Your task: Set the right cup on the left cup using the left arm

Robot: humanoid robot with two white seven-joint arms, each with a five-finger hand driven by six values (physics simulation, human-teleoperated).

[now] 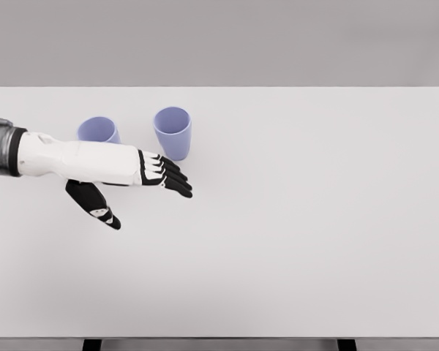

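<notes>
White desk (293, 241) fills most of the view, and nothing sits on the near part of it. A bit farther in, the left hand (150, 179) floats over the desk with its black fingers (174, 178) stretched out flat and its thumb hanging down. It holds nothing. Just past the fingertips stands the right cup (173, 132), light purple, upright and open at the top. Beside it, and partly hidden behind the white arm, stands the left cup (98, 130), the same colour. The 2 cups are near each other but not touching. So I think the job has hardly begun: the hand has yet to grab the right cup, lift it and set it on the left cup. The right arm is out of sight.
</notes>
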